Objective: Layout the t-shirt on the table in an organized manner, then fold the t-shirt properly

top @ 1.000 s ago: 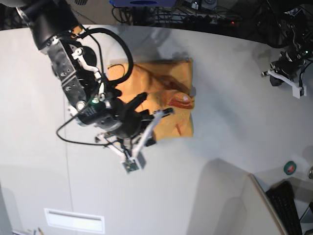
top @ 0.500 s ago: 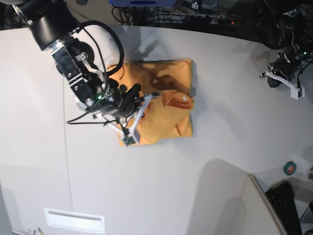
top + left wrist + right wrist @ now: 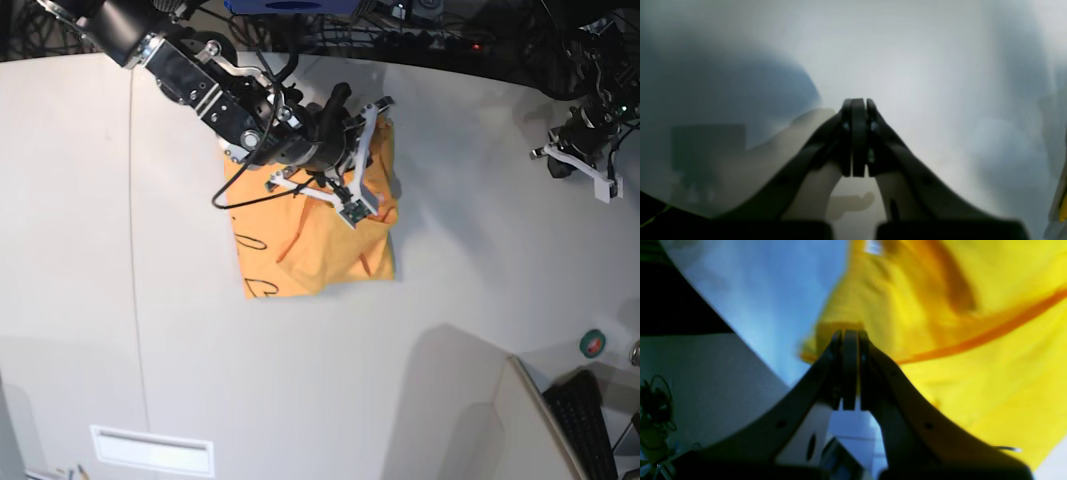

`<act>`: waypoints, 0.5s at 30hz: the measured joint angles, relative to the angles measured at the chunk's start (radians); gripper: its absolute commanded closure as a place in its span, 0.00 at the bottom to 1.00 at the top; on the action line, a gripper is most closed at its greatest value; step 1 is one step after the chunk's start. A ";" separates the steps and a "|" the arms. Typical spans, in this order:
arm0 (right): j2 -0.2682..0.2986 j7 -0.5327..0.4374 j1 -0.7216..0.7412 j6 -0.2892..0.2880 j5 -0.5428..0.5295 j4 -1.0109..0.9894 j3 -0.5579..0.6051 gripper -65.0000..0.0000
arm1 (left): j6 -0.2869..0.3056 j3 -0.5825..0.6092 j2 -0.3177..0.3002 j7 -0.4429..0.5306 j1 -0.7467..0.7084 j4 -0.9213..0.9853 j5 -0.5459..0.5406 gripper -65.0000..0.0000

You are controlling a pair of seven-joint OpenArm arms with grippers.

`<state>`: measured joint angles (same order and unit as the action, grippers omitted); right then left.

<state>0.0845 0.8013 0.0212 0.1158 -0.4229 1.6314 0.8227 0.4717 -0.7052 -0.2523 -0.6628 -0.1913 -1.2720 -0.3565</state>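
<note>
Hovering over shirt [image 3: 315,250] far edge: right jaws [image 3: 850,336] closed, grip on fabric unclear. Left jaws [image 3: 858,106] closed, empty. Risk: fold dragging loose, bunching on counter [image 3: 480,200].

The base view is evenly and brightly lit from above; the pale grey-white smooth bench [image 3: 480,200] shows no harsh glare, only soft grey shadows beside the arm and a broad one near the lower right. Its far edge bows, a lens distortion.

The left wrist view is dim, hazy and almost wholly out of focus: bench surface melts into grey and bluish patches, and even the dark left gripper [image 3: 858,140] is soft.

The right wrist view is oversaturated; the orange-yellow cotton t-shirt [image 3: 973,340] is smeared by blur, the bench tinted blue.
</note>
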 measured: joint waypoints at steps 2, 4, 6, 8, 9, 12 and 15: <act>-0.009 0.047 0.000 0.000 -0.003 0.021 0.013 1.00 | 0.000 0.000 0.000 0.000 0.000 0.000 0.000 1.00; -0.010 0.068 -0.003 0.000 0.001 0.060 0.009 1.00 | 0.000 0.000 -0.001 0.000 0.000 0.000 0.000 1.00; -0.009 0.071 0.003 0.008 -0.018 0.094 -0.023 1.00 | 0.000 0.000 -0.002 0.000 0.000 0.000 0.000 1.00; -0.014 0.071 0.020 0.060 -0.011 0.093 -0.102 1.00 | 0.000 0.000 -0.002 0.000 0.002 0.000 0.001 1.00; -0.010 0.066 0.035 0.061 0.007 0.082 -0.138 1.00 | 0.000 0.000 -0.003 -0.001 0.003 0.000 0.003 1.00; 0.009 0.052 0.077 0.066 0.007 0.015 -0.176 1.00 | 0.000 0.000 -0.004 0.000 0.002 0.000 0.008 1.00; 0.014 0.064 0.085 0.068 0.003 -0.059 -0.177 1.00 | 0.000 0.000 -0.001 0.000 0.002 0.000 0.008 1.00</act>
<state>0.0982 0.8658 0.1066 0.1833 -0.4202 1.5726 0.6453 0.4721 -0.7055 -0.2531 -0.6628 -0.1890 -1.2720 -0.3489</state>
